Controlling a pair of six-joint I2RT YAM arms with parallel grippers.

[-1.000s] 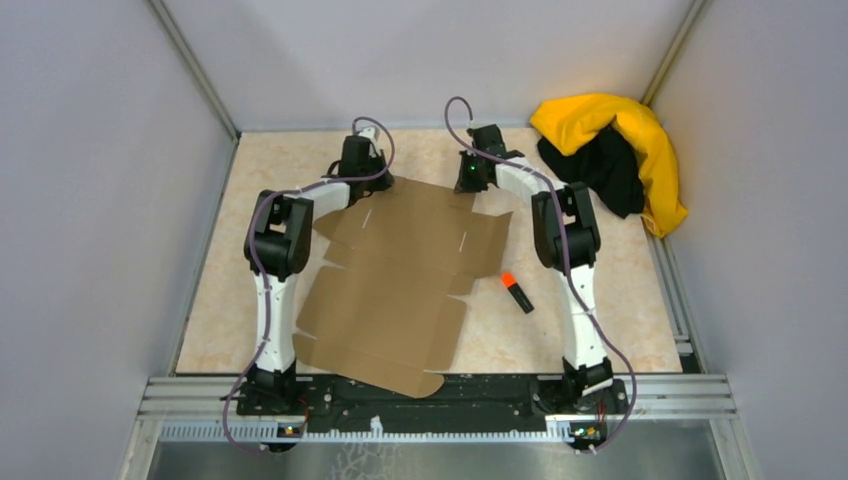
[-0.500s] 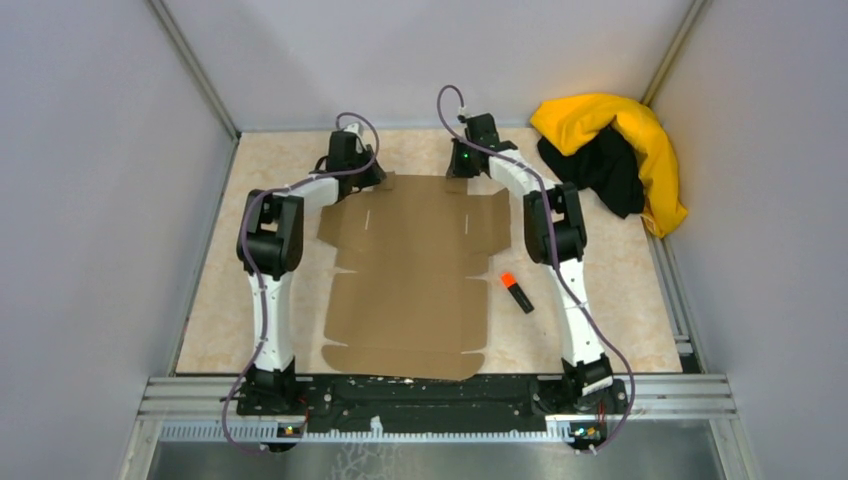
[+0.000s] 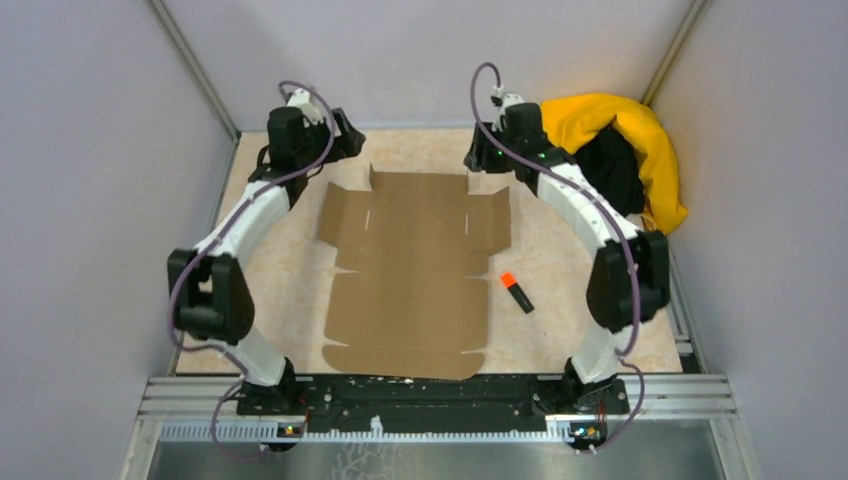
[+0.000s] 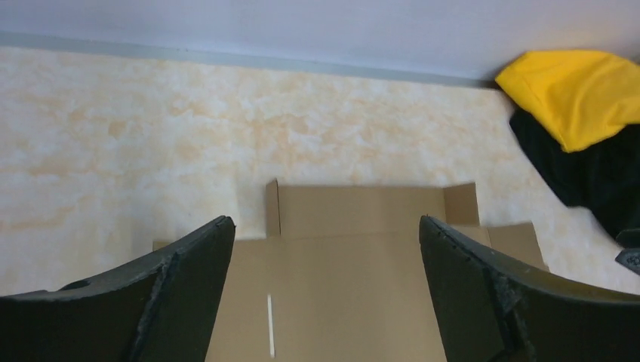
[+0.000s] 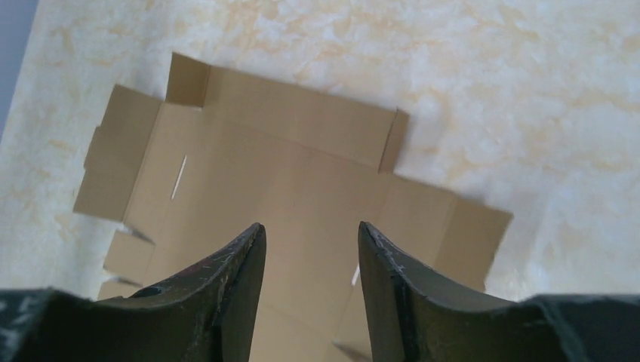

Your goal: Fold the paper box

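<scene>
The paper box [image 3: 415,270] is a flat brown die-cut sheet with flaps and slits, lying unfolded on the marbled table between the arms. My left gripper [image 3: 340,140] hangs above the table just beyond the sheet's far left corner, touching nothing. In the left wrist view the left gripper [image 4: 325,220] stands wide open over the paper box [image 4: 355,286]. My right gripper [image 3: 478,158] hovers over the far right corner. Seen from the right wrist, the right gripper [image 5: 311,224] is open with only the paper box [image 5: 279,173] far below it.
A yellow-and-black cloth heap [image 3: 615,155] fills the far right corner and shows as the cloth heap [image 4: 581,113] from the left wrist. A black marker with an orange cap [image 3: 516,292] lies right of the sheet. Grey walls close in three sides.
Both grippers opened and let go of the sheet's far edge, then rose and swung outward toward the far corners. The sheet turned square to the table and lies flat except for its two small far corner tabs, which stand up.
</scene>
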